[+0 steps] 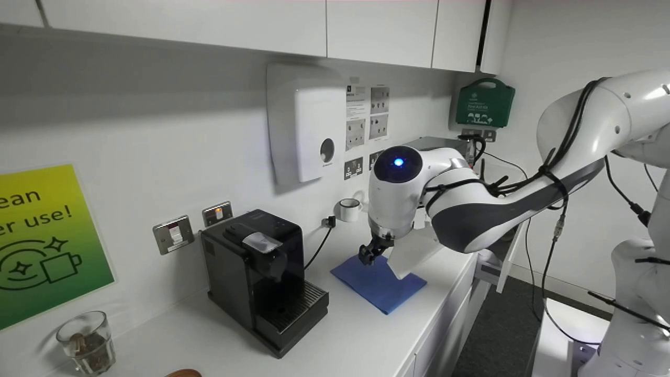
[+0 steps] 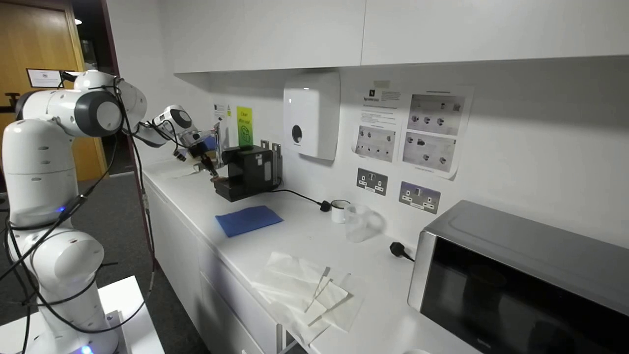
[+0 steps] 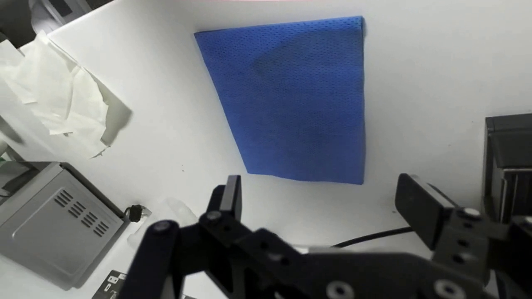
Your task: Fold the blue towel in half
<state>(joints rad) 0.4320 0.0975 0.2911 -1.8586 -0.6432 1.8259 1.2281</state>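
Observation:
The blue towel (image 1: 384, 288) lies flat on the white counter, apart from the black coffee machine. It also shows whole in an exterior view (image 2: 249, 220) and in the wrist view (image 3: 299, 104). Its outline is four-sided, with one slanted side in the wrist view. I cannot tell how many layers it has. My gripper (image 3: 319, 185) is open and empty. Its fingers are spread wide beyond the towel's near edge in the wrist view, not touching it. In both exterior views the gripper (image 1: 368, 255) (image 2: 214, 175) hangs in the air above the counter.
The coffee machine (image 1: 256, 272) stands beside the towel, with its cable (image 3: 370, 237) along the wall side. White papers (image 2: 314, 295), a mug (image 2: 339, 211), a clear plastic cup (image 2: 357, 223) and a microwave (image 2: 521, 275) are farther along. A glass (image 1: 86, 343) stands past the coffee machine.

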